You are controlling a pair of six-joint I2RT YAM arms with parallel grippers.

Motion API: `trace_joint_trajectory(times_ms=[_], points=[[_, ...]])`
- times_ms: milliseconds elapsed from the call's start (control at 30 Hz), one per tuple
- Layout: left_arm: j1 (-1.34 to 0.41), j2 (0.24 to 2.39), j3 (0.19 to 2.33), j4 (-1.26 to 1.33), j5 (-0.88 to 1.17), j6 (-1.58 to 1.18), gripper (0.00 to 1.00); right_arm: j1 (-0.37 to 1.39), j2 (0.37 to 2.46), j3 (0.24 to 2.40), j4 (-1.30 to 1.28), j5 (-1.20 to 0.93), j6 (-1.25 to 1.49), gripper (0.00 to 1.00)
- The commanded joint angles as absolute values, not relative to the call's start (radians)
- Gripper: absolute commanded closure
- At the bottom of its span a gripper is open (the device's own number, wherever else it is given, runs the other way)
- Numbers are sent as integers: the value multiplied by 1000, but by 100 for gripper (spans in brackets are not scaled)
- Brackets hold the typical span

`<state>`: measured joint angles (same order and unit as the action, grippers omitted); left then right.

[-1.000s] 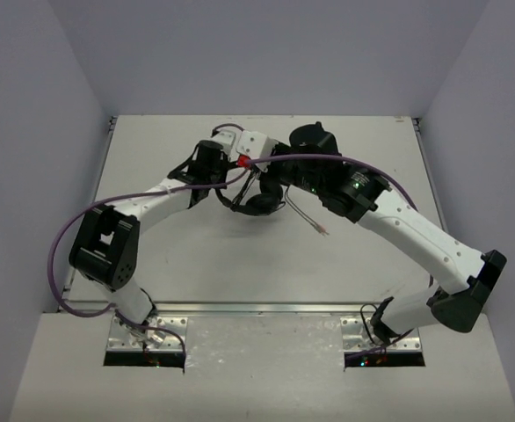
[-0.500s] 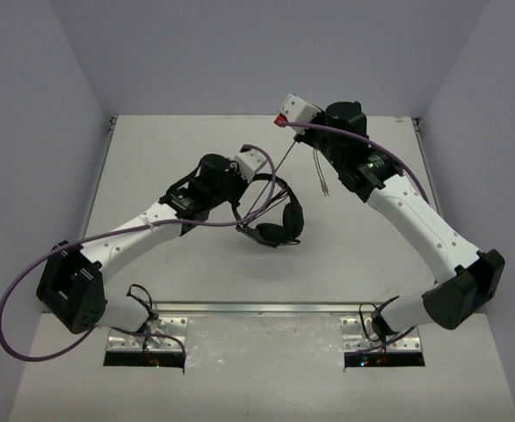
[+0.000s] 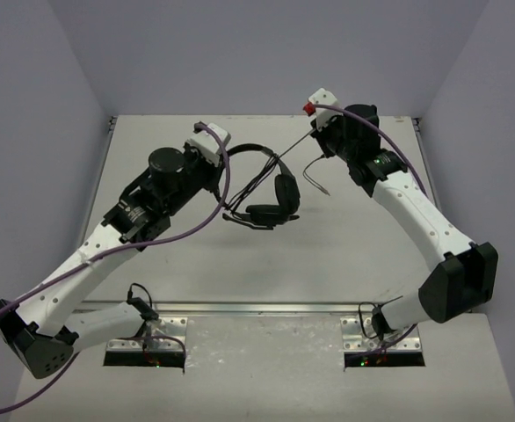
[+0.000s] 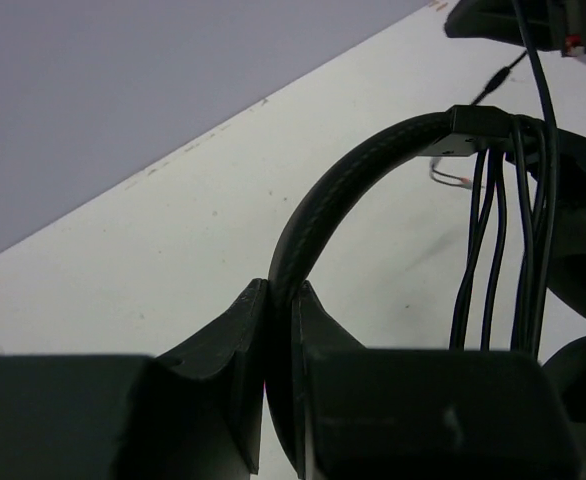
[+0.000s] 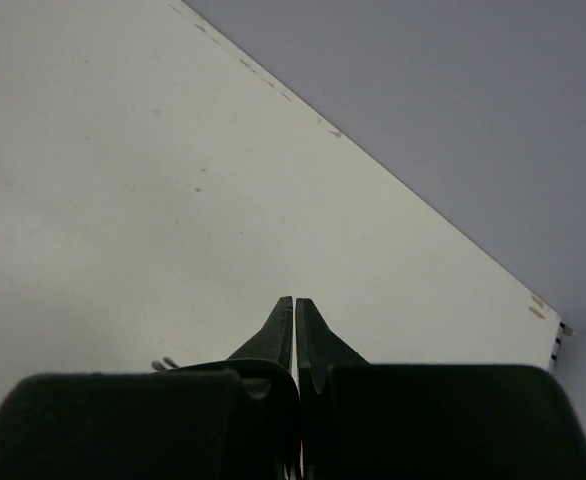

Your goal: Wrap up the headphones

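Black headphones (image 3: 284,189): over the middle of the table (image 3: 196,255), between the two arms; whether the earcups touch the tabletop can't be told.
Headband (image 4: 343,190): arches away from the left fingers, with the earcups (image 3: 263,214) hanging at the far end.
Left gripper (image 3: 222,163): clenched on the headband; in the wrist view both fingers (image 4: 235,345) squeeze the padded band.
Cable (image 3: 297,145): thin and black, pulled taut from the headset up to the right gripper; several strands (image 4: 493,250) hang over the headband's end.
Right gripper (image 3: 317,132): right of centre over the table, jaws pressed together, pinching the cable.
Loose end (image 3: 315,176): dangles below the right gripper; tip is too small to make out.
Right wrist view: fingertips (image 5: 282,318) together, pale table beyond.
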<state>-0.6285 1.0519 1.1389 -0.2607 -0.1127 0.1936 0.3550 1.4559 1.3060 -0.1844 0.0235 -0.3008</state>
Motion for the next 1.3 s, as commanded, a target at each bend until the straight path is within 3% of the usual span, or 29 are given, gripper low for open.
trace_joint_trajectory(times_ms=[0, 200, 300, 367, 500, 667, 767, 967, 1033, 1133, 1267], points=[[-624, 1003, 1204, -328, 44, 94, 100, 322, 1460, 1318, -72, -116, -125, 99], [-626, 979, 1311, -331, -69, -106, 100, 325, 1443, 1197, 135, -461, 93, 96], [-626, 999, 1428, -394, -185, -222, 100, 340, 1448, 1106, 326, -567, 245, 88], [-626, 1005, 1457, -400, -148, -281, 100, 354, 1462, 1045, 496, -636, 356, 86], [-626, 1014, 1540, -432, -159, -388, 100, 428, 1572, 1035, 702, -666, 495, 84], [-626, 1046, 1655, -515, -320, -449, 100, 531, 1699, 1106, 770, -654, 508, 92], [-624, 1074, 1719, -557, -405, -469, 100, 571, 1752, 1103, 840, -649, 554, 84], [-624, 1146, 1808, -598, -460, -466, 100, 578, 1796, 1026, 991, -652, 635, 79], [-626, 1155, 1818, -606, -469, -472, 100, 578, 1801, 1023, 1003, -649, 637, 81], [-626, 1161, 1822, -606, -520, -479, 100, 578, 1805, 1019, 1006, -640, 632, 95], [-624, 1175, 1861, -635, -612, -506, 100, 578, 1810, 977, 1061, -635, 661, 98]])
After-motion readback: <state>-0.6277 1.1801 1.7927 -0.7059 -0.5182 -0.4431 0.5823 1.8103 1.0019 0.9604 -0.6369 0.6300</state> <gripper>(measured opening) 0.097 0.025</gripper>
